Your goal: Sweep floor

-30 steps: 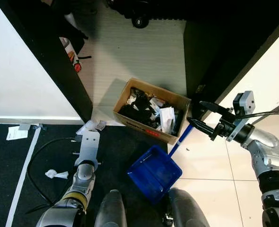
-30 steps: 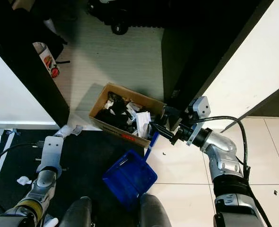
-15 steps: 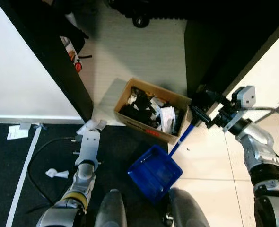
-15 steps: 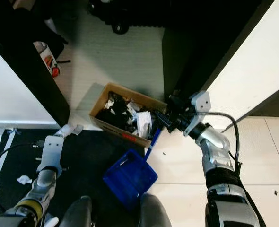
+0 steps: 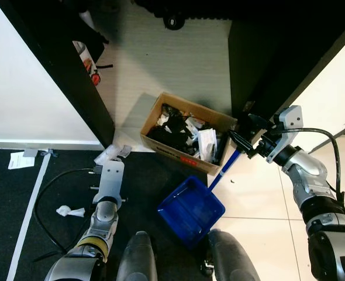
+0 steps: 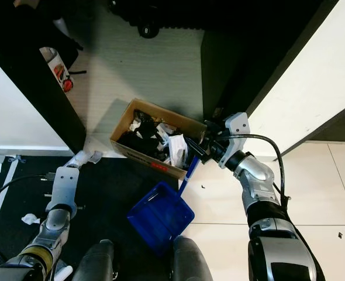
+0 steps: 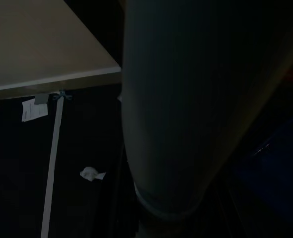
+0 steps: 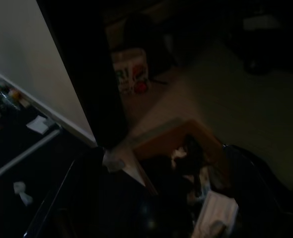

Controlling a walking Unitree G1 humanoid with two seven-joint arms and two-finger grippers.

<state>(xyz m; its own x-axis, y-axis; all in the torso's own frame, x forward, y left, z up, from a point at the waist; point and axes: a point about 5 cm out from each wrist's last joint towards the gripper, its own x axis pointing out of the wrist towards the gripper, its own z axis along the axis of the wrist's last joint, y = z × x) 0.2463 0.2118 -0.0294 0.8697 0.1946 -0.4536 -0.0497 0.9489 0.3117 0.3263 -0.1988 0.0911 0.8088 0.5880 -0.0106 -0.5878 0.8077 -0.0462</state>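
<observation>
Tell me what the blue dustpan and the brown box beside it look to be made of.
Dustpan: probably moulded plastic, judging by its uniform saturated blue and slightly glossy pan, with a matching blue handle.

Box: corrugated cardboard by the look of it, matte tan with thin open walls and a red printed mark on its side. It holds black and white scraps.

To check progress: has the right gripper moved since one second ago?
Yes. The right gripper has moved toward the box, to the top of the dustpan handle.
</observation>
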